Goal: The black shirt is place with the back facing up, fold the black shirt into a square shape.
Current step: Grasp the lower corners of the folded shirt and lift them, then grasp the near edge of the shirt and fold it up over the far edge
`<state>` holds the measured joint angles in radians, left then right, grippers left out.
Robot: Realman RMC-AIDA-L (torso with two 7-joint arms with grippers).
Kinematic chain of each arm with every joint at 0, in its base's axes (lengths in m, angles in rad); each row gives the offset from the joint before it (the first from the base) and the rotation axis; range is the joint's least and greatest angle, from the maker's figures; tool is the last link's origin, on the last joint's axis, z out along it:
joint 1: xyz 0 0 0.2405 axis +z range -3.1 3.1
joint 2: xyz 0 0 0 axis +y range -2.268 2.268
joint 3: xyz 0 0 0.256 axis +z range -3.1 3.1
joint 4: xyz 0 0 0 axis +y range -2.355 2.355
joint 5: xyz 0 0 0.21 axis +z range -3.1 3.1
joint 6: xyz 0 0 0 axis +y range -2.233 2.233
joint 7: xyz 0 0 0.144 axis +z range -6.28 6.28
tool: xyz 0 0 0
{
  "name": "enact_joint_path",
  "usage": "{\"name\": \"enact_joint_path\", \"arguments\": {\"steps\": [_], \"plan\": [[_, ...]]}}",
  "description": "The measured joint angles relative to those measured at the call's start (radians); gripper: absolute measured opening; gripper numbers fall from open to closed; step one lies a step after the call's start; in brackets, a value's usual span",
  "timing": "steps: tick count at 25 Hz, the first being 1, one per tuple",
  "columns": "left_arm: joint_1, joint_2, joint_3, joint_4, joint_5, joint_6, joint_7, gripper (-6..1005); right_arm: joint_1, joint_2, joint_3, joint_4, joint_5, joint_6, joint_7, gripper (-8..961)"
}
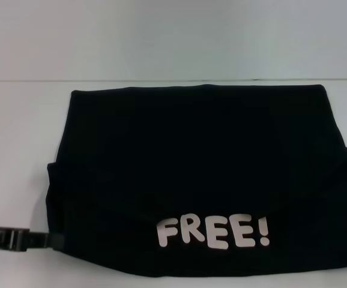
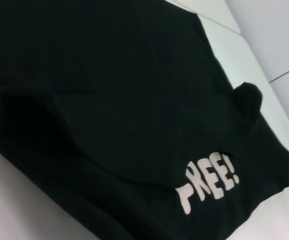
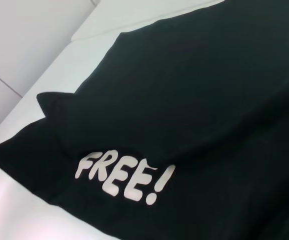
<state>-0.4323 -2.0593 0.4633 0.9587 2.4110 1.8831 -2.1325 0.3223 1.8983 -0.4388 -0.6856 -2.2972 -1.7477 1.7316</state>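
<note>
The black shirt (image 1: 197, 174) lies on the white table (image 1: 17, 138) as a wide folded block, its near part turned over so the white "FREE!" lettering (image 1: 212, 233) faces up near the front edge. Both wrist views show the same cloth: the shirt (image 2: 109, 100) with its lettering (image 2: 209, 185), and the shirt (image 3: 194, 100) with its lettering (image 3: 127, 177). My left gripper (image 1: 52, 241) reaches in low from the left and meets the shirt's near left corner. The right gripper is out of view.
Bare white table surface (image 1: 173, 48) stretches behind the shirt and to its left. A faint seam (image 1: 29, 80) runs across the table just beyond the shirt's far edge. The shirt's right side runs to the head view's right border.
</note>
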Motion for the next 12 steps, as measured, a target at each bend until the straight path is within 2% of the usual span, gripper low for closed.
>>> {"name": "enact_joint_path", "arguments": {"steps": [12], "plan": [[0.045, -0.001, -0.076, -0.011, 0.021, 0.056, 0.024, 4, -0.016, 0.004, 0.057, 0.000, -0.040, -0.037, -0.012, -2]]}}
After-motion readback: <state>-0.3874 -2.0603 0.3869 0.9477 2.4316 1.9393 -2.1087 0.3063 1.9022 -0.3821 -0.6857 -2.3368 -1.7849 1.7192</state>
